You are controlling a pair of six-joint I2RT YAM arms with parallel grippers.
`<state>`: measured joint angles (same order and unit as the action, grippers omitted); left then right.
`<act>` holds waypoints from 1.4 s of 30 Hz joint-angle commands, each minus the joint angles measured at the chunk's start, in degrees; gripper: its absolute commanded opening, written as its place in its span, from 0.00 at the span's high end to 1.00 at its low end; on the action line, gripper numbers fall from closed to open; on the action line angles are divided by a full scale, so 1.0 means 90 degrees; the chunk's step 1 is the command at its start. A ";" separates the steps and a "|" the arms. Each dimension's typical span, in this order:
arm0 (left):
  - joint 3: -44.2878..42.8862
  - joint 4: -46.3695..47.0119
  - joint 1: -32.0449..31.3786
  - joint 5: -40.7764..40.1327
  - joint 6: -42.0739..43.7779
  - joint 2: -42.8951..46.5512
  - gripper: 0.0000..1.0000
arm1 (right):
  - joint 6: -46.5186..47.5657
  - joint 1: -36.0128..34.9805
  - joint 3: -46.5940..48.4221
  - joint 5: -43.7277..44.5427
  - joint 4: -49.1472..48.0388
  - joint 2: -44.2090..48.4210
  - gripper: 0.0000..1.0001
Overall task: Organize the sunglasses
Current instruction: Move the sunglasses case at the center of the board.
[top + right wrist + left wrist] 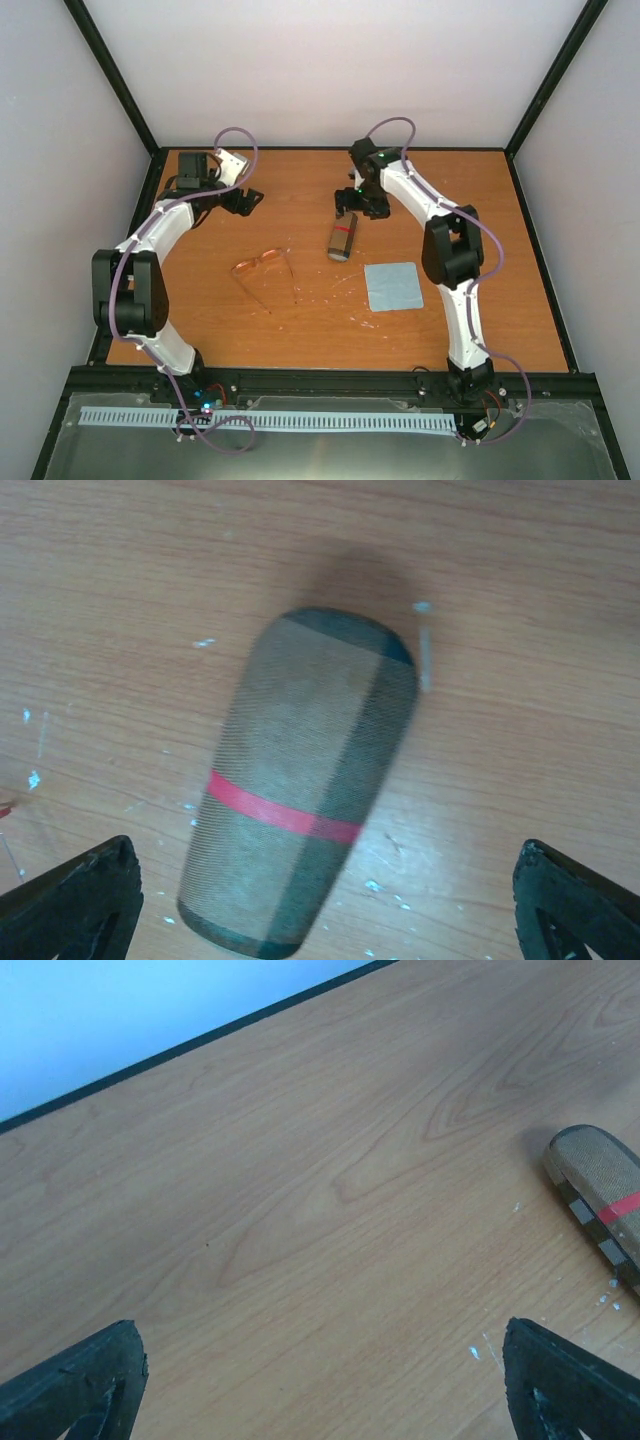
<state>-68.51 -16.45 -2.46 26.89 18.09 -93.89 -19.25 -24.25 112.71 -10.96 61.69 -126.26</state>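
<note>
From above, the sunglasses (262, 265) lie on the worktop (500, 200) left of centre. Their orange-pink lenses face the far side and their thin arms spread toward the near edge. A tan red-striped case (341, 238) lies to their right, and a light blue cloth (392, 286) lies nearer and further right. The left gripper (245, 200) is at the far left, well apart from the sunglasses. The right gripper (365, 205) is at the case's far end.

In the left wrist view, the fingertips sit wide apart over bare wood, holding nothing. One end of the case shows at the right edge.

In the right wrist view, the fingertips are also spread wide. The case lies below and between them, untouched.
</note>
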 commanded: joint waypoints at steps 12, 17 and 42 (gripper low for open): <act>0.0080 -0.0152 -0.0054 -0.0264 0.0364 0.0077 0.04 | -0.0315 -0.0543 0.1668 -0.0154 0.1579 -0.1402 0.00; 0.0148 -0.0143 -0.0049 -0.0220 0.0300 0.0089 0.04 | -0.0304 -0.0585 0.1846 -0.0261 0.1531 -0.1661 0.02; 0.0337 -0.0011 -0.0045 -0.0018 0.0201 0.0086 0.04 | -0.0714 -0.0227 0.0693 0.0966 0.2081 -0.1129 0.46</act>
<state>-65.47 -17.61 -2.85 25.32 20.10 -94.37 -20.40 -28.80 126.78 -7.46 78.37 -141.05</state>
